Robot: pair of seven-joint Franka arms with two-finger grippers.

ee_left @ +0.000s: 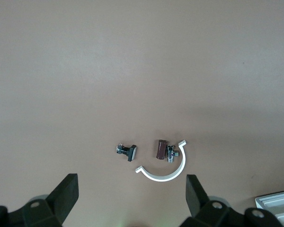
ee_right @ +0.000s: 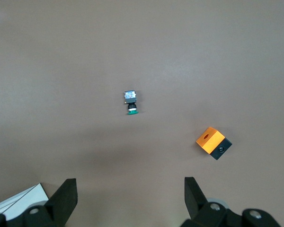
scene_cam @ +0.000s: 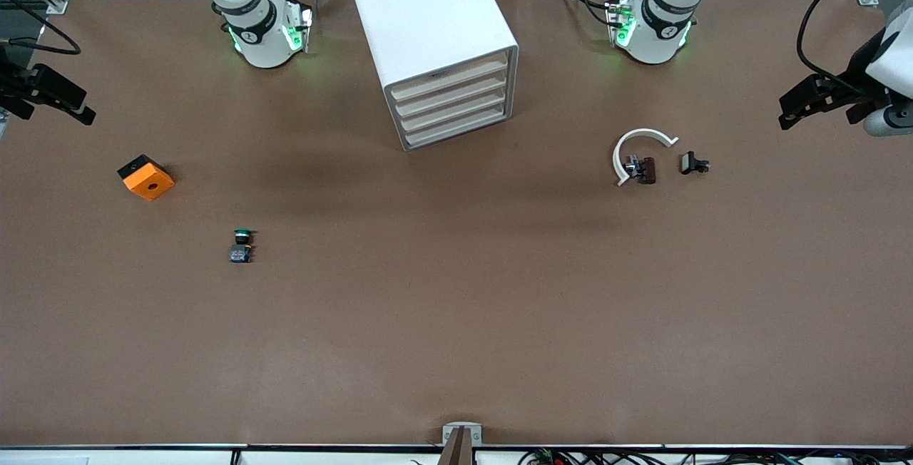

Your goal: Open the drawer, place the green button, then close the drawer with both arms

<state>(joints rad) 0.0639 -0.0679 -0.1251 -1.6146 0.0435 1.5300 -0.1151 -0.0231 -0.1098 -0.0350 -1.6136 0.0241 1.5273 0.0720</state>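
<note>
Both tools wait released: your left tool (scene_cam: 788,112) and right tool (scene_cam: 78,110) hang over opposite worktop ends. Left wrist view: clips and a corner of the cabinet. Right wrist view: the button (ee_right: 130,102) lies loose near the orange cube (ee_right: 214,142); the drawer (scene_cam: 452,98) sits closed.

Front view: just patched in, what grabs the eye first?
The white cabinet stands between the arm bases, all four drawers shut. The orange-and-black cube and the green-capped button lie toward the right arm's end. The right gripper and left gripper wait open.
</note>
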